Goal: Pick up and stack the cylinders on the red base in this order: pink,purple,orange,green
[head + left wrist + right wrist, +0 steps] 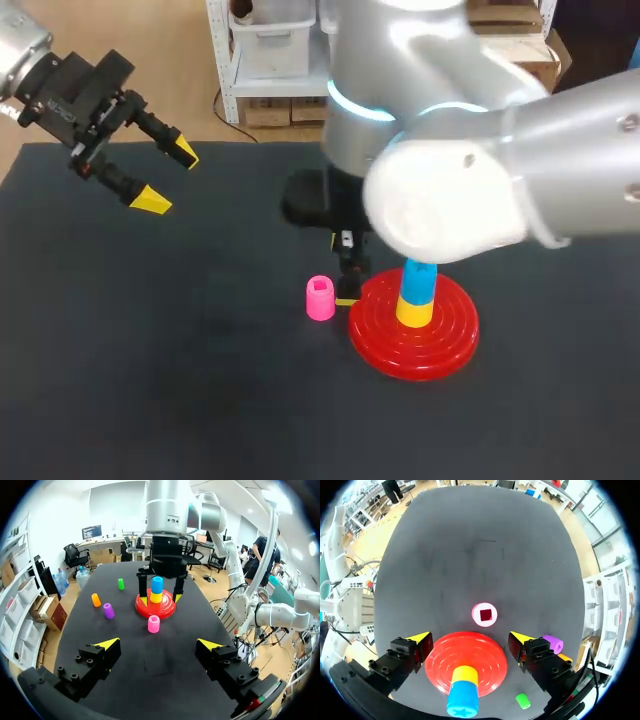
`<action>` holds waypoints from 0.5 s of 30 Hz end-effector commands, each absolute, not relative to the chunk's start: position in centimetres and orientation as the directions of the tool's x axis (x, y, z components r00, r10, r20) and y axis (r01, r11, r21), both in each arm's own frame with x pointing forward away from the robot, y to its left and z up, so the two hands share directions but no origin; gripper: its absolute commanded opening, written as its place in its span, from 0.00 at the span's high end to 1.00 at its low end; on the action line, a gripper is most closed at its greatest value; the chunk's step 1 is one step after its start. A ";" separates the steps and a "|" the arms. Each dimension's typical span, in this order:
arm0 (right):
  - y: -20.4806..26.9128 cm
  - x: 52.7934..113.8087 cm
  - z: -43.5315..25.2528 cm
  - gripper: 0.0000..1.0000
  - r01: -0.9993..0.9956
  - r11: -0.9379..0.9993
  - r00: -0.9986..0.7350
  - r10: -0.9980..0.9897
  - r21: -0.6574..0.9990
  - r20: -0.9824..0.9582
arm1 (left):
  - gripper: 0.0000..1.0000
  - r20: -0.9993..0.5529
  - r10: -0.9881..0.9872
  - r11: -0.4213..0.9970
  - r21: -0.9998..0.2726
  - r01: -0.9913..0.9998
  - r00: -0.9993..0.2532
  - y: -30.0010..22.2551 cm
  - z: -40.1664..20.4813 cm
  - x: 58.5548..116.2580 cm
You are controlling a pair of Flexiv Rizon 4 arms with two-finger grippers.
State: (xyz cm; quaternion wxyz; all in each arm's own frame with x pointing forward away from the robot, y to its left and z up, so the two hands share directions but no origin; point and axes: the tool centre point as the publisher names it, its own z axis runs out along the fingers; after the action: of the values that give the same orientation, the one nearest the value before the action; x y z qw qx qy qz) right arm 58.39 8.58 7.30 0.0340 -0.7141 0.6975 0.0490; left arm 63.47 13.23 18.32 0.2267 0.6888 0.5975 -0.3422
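Blue-yellow post (463,687), pink cylinder (484,614), square hole

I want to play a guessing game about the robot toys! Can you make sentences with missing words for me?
The pink cylinder stands beside the ____ base. The post on it is yellow below and ____ on top. The right hand has its fingers ____, one on each side of the base. Missing words: red, blue, open.
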 end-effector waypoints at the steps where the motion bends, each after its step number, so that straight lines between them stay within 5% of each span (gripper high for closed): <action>1: 9.3 59.0 6.3 0.00 -0.999 -0.028 0.026 -0.998 0.028 -0.060 | 0.00 -0.742 0.668 -0.188 -0.100 0.977 0.053 13.3 18.3 63.7; 15: 10.5 59.6 4.1 0.00 -0.998 -0.021 0.019 -0.999 0.051 -0.030 | 0.00 -0.742 0.668 -0.188 -0.100 0.977 0.053 13.3 18.3 63.7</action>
State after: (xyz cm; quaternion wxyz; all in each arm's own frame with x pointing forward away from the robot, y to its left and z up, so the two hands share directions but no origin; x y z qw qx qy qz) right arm 59.12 10.00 4.57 -0.0014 -0.7142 0.6993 0.0295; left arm 63.47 13.23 18.32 0.2266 0.6888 0.5976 -0.3423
